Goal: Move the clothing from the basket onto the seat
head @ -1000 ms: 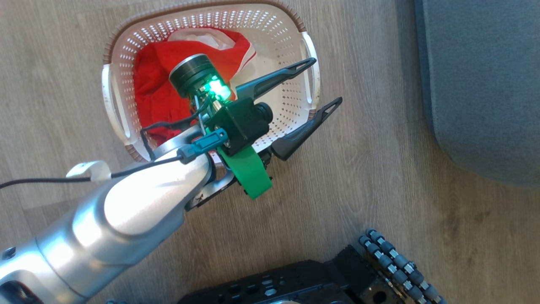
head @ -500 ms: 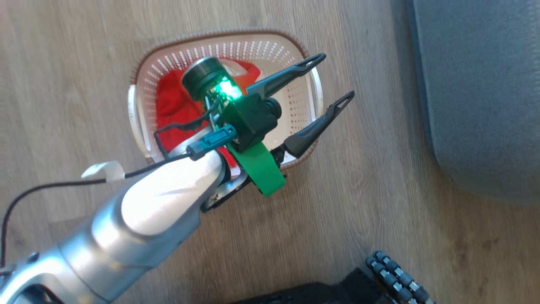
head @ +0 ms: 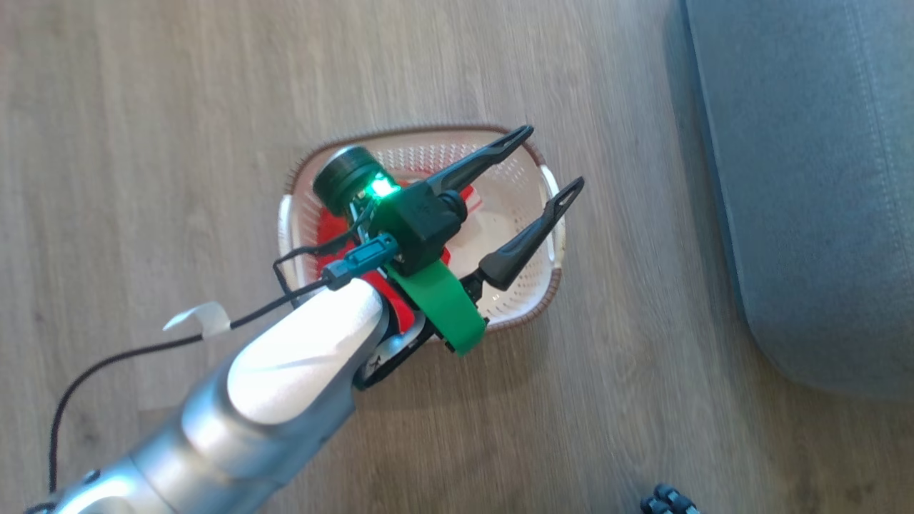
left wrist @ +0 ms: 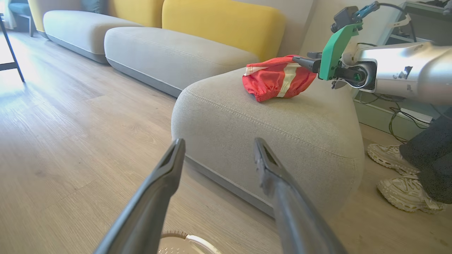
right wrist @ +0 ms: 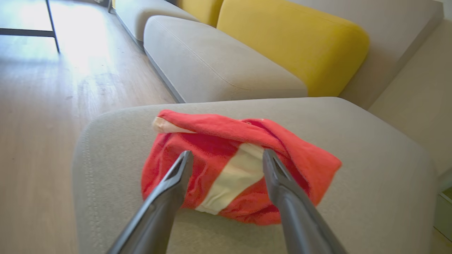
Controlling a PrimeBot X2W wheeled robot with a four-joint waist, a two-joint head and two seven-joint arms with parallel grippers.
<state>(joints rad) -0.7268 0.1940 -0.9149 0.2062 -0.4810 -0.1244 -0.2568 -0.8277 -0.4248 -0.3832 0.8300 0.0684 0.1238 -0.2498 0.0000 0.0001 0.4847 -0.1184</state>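
My left hand (head: 551, 158) hangs wide open and empty over the basket (head: 525, 323) at frame centre, red clothing (head: 397, 310) inside. My right hand (right wrist: 226, 152), fingers spread, grips nothing; one garment (right wrist: 226, 134) lies on the seat (right wrist: 353, 141). It looks soft, light and floppy (I'd pinch a bunched fold).

The pale wood-plank floor (head: 178, 107) carries the cream perforated basket (head: 525, 300), which stands apart from the large grey-blue seat (head: 807, 178) to its right. A person's two pale trainers (left wrist: 386, 155) stand on the floor beside the seat. A crumpled red garment (right wrist: 219, 141) with a white stripe lies on the seat's top, near its rounded corner.
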